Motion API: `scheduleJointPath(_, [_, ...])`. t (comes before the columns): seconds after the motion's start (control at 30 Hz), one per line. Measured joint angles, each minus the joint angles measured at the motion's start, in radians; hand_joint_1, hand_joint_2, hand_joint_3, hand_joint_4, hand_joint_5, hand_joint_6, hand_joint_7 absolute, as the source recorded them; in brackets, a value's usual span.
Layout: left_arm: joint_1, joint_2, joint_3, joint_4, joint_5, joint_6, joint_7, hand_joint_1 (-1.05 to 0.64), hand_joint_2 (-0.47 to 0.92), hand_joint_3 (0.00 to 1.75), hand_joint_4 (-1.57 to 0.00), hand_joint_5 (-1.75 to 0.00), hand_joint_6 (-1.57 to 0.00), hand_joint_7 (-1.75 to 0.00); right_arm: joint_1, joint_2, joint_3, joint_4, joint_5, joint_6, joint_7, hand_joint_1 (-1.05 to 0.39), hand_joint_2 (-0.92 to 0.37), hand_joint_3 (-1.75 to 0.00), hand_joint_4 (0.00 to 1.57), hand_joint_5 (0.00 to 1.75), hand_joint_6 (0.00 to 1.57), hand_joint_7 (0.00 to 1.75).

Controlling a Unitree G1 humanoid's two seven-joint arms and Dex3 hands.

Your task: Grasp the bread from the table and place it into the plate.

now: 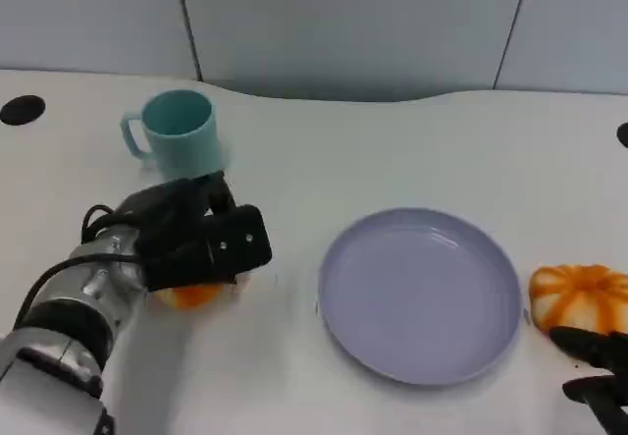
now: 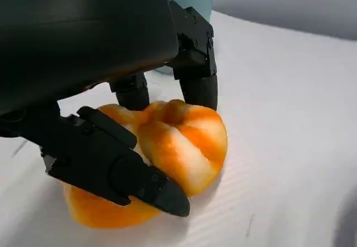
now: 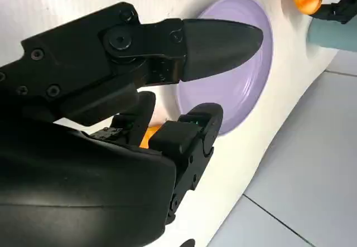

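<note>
The left robot hand [image 2: 131, 141] closes around the bread [image 2: 178, 146] left of the plate [image 1: 422, 293], grasp in progress; next comes lifting and carrying it rightward onto the plate.

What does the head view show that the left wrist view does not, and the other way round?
Head view alone: the lilac plate, with nothing on it, a second orange bread beside the right hand, and the whole teal mug. Left wrist view alone: the fingers closed around the bread, which rests on the table, and its orange and white lobes. Both share the left hand over that bread.
</note>
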Motion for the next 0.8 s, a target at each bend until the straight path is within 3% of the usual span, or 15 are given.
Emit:
scheduleJointPath(0.3, [0.011,-0.001,0.177,-0.096,-0.218,-0.077,-0.138,-0.18,0.79,0.17,-0.84,-1.75,-0.68,-1.75,-0.019,0.006,0.005,0.022,0.0,-0.003,-0.003,-0.4,-0.92,-0.44,0.43,0.75,0.67,0.01])
scheduleJointPath(0.4, [0.015,-0.002,0.206,-0.148,-0.263,-0.076,-0.197,-0.14,0.79,0.18,-0.85,-1.75,-0.68,-1.75,-0.022,0.01,0.005,0.028,-0.001,-0.003,-0.006,-0.4,-0.92,-0.43,0.43,0.76,0.67,0.02])
scheduleJointPath(0.8, [0.0,-0.073,0.166,-0.225,-0.259,-0.129,-0.265,-0.09,0.77,0.22,-0.88,-1.75,-0.7,-1.75,-0.038,0.024,0.032,0.038,-0.023,-0.001,-0.011,-0.38,-0.92,-0.42,0.43,0.76,0.67,0.01])
